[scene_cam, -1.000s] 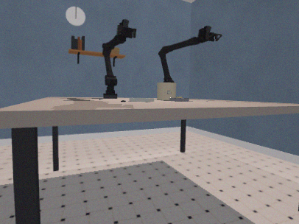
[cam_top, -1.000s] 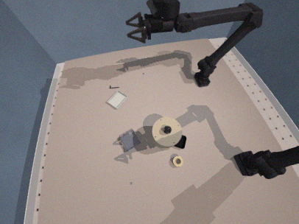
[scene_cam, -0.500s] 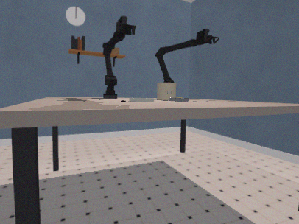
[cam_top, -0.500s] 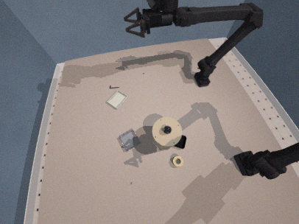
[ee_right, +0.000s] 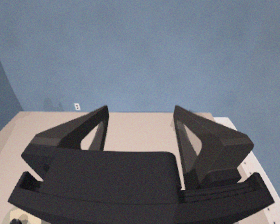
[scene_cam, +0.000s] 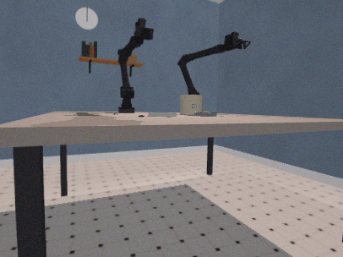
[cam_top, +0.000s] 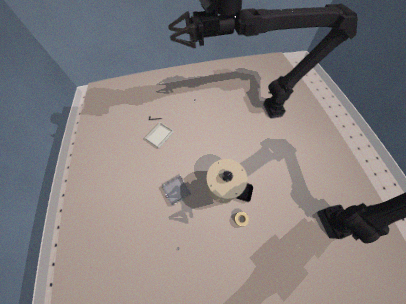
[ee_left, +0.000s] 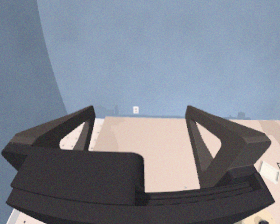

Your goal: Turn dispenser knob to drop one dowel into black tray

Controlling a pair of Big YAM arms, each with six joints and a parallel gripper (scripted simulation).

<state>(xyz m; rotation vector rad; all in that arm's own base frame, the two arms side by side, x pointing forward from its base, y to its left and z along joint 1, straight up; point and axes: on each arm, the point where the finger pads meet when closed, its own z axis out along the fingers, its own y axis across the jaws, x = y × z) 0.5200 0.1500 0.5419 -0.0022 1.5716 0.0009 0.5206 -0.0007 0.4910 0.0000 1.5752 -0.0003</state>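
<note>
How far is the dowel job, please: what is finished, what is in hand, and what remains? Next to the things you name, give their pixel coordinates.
Nothing looks finished: I see no dowel in the visible part of the black tray (cam_top: 246, 193), though the dispenser (cam_top: 217, 186) (scene_cam: 185, 104) partly covers it. Both left gripper (scene_cam: 248, 44) (ee_left: 140, 106) and right gripper (cam_top: 171, 33) (ee_right: 141, 110) are open, empty, away from the knob (cam_top: 227, 175). Turning it and confirming one drop seem left.
</note>
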